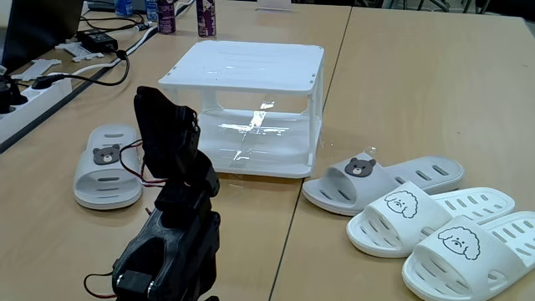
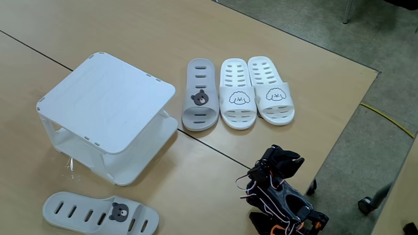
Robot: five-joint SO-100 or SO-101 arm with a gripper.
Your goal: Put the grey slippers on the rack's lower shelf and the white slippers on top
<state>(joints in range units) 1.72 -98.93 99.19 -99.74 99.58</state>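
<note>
Beside the rack (image 1: 251,92), one grey slipper (image 1: 107,167) lies just left of the pincer (image 1: 167,125), long axis pointing away; its opening cannot be told.

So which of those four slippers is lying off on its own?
The grey slipper with the bear badge on the far side of the rack from the rest. Its twin lies side by side with the two white slippers.

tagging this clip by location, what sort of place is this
Probably an office or lab, not a home: wide wooden work tables pushed together, a power strip with cables, and grey carpet floor beyond the table edge.
</note>
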